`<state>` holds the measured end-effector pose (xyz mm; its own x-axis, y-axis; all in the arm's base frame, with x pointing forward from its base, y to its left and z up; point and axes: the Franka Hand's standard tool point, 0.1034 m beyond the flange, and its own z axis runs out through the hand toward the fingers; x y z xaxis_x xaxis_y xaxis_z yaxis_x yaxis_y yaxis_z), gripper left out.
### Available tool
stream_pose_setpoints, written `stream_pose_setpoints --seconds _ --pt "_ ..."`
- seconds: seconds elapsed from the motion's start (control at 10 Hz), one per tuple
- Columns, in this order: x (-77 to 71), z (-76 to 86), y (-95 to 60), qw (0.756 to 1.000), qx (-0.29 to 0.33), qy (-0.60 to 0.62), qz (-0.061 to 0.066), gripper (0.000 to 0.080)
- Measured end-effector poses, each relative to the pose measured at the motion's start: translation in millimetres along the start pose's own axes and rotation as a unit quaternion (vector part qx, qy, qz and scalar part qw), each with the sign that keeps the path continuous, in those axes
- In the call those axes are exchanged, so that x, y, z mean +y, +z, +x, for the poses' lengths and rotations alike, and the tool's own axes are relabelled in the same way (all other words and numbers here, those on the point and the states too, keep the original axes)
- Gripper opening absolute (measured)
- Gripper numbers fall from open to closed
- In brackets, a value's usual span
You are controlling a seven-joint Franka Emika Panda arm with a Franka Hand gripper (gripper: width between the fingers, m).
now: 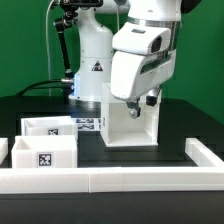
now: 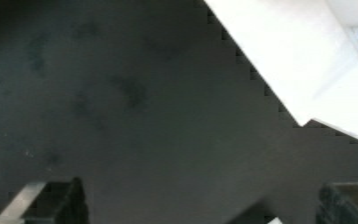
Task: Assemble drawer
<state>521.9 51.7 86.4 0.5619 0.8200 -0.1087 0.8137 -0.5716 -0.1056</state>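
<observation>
A white open drawer housing (image 1: pixel 130 124) stands upright on the black table near the middle. Two white drawer boxes with marker tags sit at the exterior view's left, one farther back (image 1: pixel 48 127) and one nearer the front (image 1: pixel 42 157). My gripper (image 1: pixel 136 101) hangs below the level of the housing's top edge. In the wrist view my gripper (image 2: pixel 190 205) is open, with its dark fingers (image 2: pixel 51 203) far apart and only black table between them. A white panel of the housing (image 2: pixel 309 60) shows at one corner, clear of the fingers.
A low white wall (image 1: pixel 120 180) runs along the table's front and turns back at the exterior view's right (image 1: pixel 204 155). The marker board (image 1: pixel 89 123) lies flat between the rear drawer box and the housing. The robot's base (image 1: pixel 92 60) stands behind.
</observation>
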Motion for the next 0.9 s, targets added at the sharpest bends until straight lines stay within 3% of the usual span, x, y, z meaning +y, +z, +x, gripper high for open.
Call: stream_pose_setpoints --seconds 0.6,0.7,0.9 --pt "-0.2 0.2 0.1 1.000 0.001 0.015 0.000 0.0650" --pt "-2.8 4.1 -2.4 0.999 0.007 0.034 -0.006 0.0650" --pt "-6.8 6.5 -2.4 0.992 0.014 0.122 0.005 0.0650"
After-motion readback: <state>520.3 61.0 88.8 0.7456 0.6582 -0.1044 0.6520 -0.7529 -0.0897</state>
